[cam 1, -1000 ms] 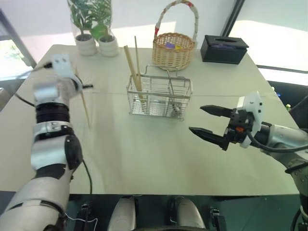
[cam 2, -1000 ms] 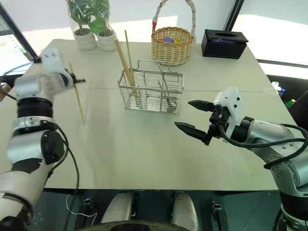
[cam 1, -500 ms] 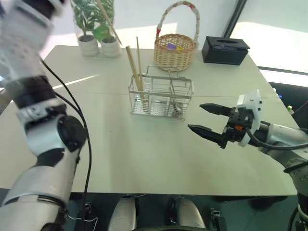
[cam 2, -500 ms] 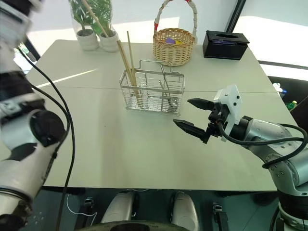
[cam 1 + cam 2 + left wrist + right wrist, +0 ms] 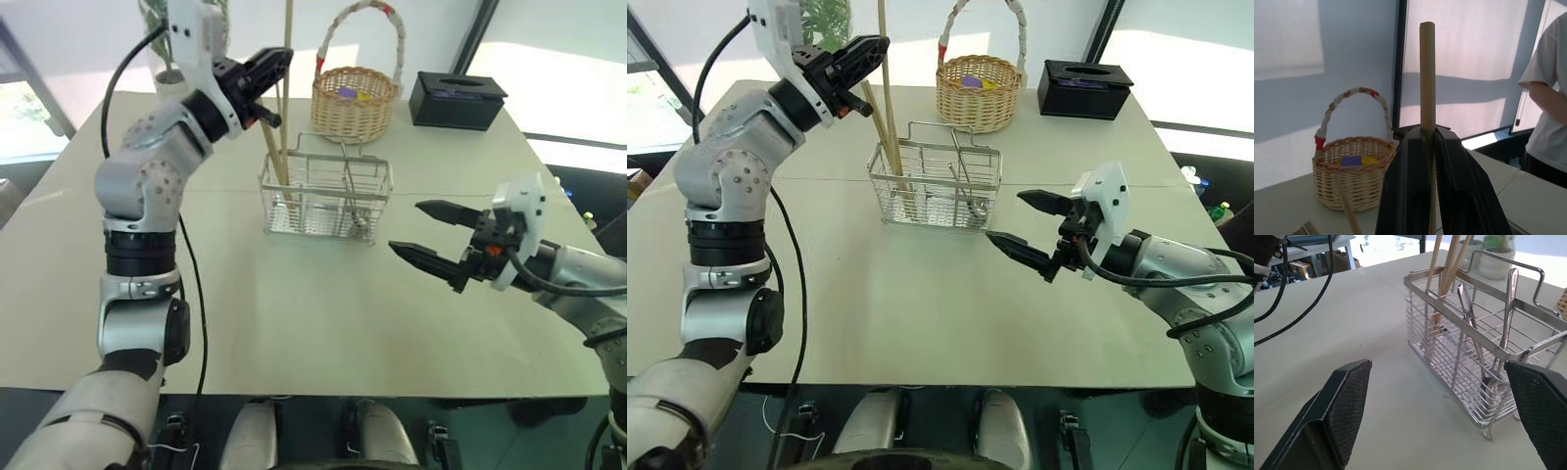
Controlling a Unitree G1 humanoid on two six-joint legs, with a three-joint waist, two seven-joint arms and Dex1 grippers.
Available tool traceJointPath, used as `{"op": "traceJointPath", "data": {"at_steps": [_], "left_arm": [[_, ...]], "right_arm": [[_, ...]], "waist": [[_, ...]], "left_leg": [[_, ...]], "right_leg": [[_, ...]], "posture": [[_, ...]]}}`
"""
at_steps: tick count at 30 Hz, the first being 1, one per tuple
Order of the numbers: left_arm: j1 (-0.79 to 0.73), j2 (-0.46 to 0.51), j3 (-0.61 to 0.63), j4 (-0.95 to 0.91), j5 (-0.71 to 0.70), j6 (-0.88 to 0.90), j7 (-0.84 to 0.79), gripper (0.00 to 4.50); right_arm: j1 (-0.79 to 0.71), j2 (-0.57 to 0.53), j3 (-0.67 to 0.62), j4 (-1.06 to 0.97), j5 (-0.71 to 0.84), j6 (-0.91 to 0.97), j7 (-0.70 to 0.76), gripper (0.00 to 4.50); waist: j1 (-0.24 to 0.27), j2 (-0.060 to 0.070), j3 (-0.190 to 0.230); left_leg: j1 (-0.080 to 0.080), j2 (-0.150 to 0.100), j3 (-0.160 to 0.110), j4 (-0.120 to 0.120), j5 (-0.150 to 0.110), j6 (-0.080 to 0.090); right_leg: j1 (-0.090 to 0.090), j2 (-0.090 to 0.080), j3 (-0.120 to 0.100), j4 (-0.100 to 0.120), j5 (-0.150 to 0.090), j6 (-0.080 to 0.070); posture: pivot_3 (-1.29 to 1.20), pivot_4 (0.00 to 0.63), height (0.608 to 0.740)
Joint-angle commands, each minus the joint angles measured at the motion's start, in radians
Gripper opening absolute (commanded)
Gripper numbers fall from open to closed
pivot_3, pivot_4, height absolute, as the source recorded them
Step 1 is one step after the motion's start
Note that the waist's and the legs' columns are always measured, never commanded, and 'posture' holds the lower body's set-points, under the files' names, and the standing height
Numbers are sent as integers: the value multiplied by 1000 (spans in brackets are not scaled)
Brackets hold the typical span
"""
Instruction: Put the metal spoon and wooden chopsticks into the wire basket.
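Chopstick in grip, the left gripper (image 5: pixel 862 54) has swung from out over the table's left side to above the rectangular silver wire-mesh basket (image 5: pixel 937 186). Its black fingers are clamped on one long pale wooden chopstick (image 5: pixel 288 44), now held upright over the basket's left end instead of slanting beside the arm. Other pale wooden chopsticks (image 5: pixel 1445 269) already lean in that left compartment, and the shiny metal spoon (image 5: pixel 1506 323) stands in the right compartment. The right gripper (image 5: pixel 429 235) has stayed put on the basket's right, jaws spread wide and empty. The pale table (image 5: pixel 294 313) also carries a round wicker basket with a hoop handle (image 5: pixel 355 98), a black tissue box (image 5: pixel 456 98) and potted plants (image 5: pixel 186 83). Across the room, bright blinds and a person in a white shirt (image 5: pixel 1547 98) show.
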Motion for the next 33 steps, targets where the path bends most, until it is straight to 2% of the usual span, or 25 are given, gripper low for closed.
{"op": "traceJointPath", "data": {"at_steps": [1,3,5,6,13,16,19,22,25,27,30,33], "left_arm": [[13,-1,-20,-13,36,-52,-17,24],[24,-5,-22,-12,44,-58,-21,24],[52,-21,-17,-16,36,-50,-14,788],[65,-32,-10,-26,23,-39,-8,1030],[80,-42,49,-111,-42,29,45,4411],[77,4,82,-133,-62,58,47,4411],[68,107,102,-132,-59,60,-16,4411],[109,284,81,-135,-57,51,-211,4411],[218,505,53,-154,-66,50,-483,4411],[289,617,45,-154,-57,23,-613,4411],[394,716,48,-154,-19,-43,-718,4411],[478,753,57,-158,19,-121,-766,4411]], "right_arm": [[1,-1,-32,-26,18,-4,-10,4500],[1,-1,-32,-27,21,-3,-14,4500],[-5,1,-29,-23,25,-3,-20,4500],[-11,1,-29,-21,29,-2,-23,4500],[-19,-12,-31,0,25,-9,-13,4500],[-31,-16,-31,13,19,-12,-7,4500],[-42,-23,-28,31,7,-20,7,4500],[-49,-38,-29,59,-17,-36,35,4500],[-59,-73,-45,110,-50,-60,83,4500],[-67,-95,-51,152,-76,-82,116,4500],[-85,-118,-44,219,-122,-121,159,4500],[-103,-119,-31,264,-150,-143,184,4500]], "waist": [[0,0,0],[0,0,0],[0,0,0],[-1,0,0],[-1,0,0],[-4,0,0],[-3,0,0],[-6,1,1],[-8,4,1],[-6,5,2],[2,5,3],[1,6,3]], "left_leg": [[0,0,0,0,0,0],[0,0,0,0,0,0],[0,0,0,0,0,0],[0,0,0,0,0,0],[0,0,0,0,0,0],[0,0,0,0,0,1],[0,0,0,0,0,1],[0,0,0,0,0,0],[0,0,1,-1,0,1],[0,0,1,-1,0,1],[-1,1,1,-1,0,0],[0,1,1,-1,-1,0]], "right_leg": [[0,0,0,0,0,0],[0,0,0,0,0,0],[0,0,0,0,0,0],[0,0,0,0,0,0],[0,0,0,0,0,0],[0,0,0,1,0,0],[-1,0,0,1,0,0],[-1,1,0,1,0,0],[-2,0,0,1,-2,-4],[-2,0,0,1,-3,-5],[-3,0,0,0,-4,-6],[-6,-1,0,-2,-5,-8]], "posture": [[0,150,712],[0,150,712],[0,150,712],[0,150,712],[0,150,712],[0,150,712],[0,150,712],[0,150,712],[0,150,712],[0,150,712],[0,150,712],[0,150,712]]}}
